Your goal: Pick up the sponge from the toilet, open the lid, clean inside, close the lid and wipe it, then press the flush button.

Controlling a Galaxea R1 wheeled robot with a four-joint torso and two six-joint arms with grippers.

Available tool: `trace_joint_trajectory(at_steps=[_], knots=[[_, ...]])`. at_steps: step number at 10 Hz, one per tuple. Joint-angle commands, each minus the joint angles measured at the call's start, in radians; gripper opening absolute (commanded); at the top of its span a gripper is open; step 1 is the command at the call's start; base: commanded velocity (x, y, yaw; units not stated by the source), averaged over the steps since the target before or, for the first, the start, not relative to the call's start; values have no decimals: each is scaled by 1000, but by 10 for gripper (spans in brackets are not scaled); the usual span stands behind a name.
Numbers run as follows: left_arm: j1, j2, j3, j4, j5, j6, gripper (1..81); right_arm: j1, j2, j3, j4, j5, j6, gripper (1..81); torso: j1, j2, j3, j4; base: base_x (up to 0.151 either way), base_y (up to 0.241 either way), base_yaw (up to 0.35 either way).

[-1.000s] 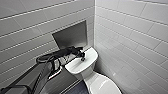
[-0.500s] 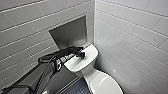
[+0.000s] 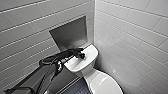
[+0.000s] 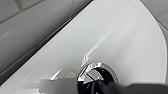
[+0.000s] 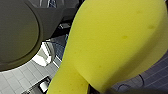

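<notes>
The white toilet (image 3: 86,63) stands in a tiled corner with its lid (image 3: 103,83) down over the bowl. My left arm reaches in from the left, and my left gripper (image 3: 81,55) is shut and sits low over the middle of the flat tank top. In the left wrist view the flush button (image 4: 98,74), dark with a shiny chrome ring, lies right under the gripper's dark tip. Whether the tip touches it I cannot tell. The bright yellow sponge (image 5: 112,47) looms large in the right wrist view, held in my shut right gripper.
White tiled walls close in behind and to the right of the toilet. A grey recessed panel (image 3: 70,33) sits in the wall just above the tank. Dark floor (image 3: 76,88) shows to the left of the bowl.
My left gripper has stayed at about the same spot over the tank top. The sponge stays in the right gripper.
</notes>
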Motion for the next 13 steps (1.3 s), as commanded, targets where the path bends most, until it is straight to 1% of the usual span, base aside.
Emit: trace_joint_trajectory(at_steps=[1,3,4,5,6,7,8,9,11,12,13], knots=[[-123,-20,-18,43,62,10,10,-20,-8,14,-6,-77,3,10,0,0,0,0,0,0,0],[-154,-18,-9,24,80,9,10,-23,-1,-2,-4,-76,3,10,0,0,0,0,0,0,0],[-203,-20,10,-6,111,9,10,-23,4,-6,-4,-76,3,10,0,0,0,0,0,0,0],[-256,-33,38,-70,167,10,10,-23,13,-14,-3,-62,3,10,0,0,0,0,0,0,0],[-301,-61,85,-135,203,10,10,-21,18,-19,-4,-62,3,10,0,0,0,0,0,0,0],[-315,-105,164,-187,217,10,10,-20,18,-22,-4,-62,3,10,0,0,0,0,0,0,0],[-315,-173,288,-214,217,10,10,-18,16,-20,-3,-62,3,10,0,0,0,0,0,0,0],[-316,-245,413,-215,211,9,10,-15,13,-19,-4,-62,3,10,0,0,0,0,0,0,0],[-303,-390,662,-211,211,-30,10,-12,15,-17,-4,-62,3,10,0,0,0,0,0,0,0],[-280,-476,789,-206,208,-47,10,-9,13,-14,-4,-62,3,10,0,0,0,0,0,0,0],[-242,-571,915,-203,203,-48,10,-9,15,-13,-4,-64,3,10,0,0,0,0,0,0,0]])
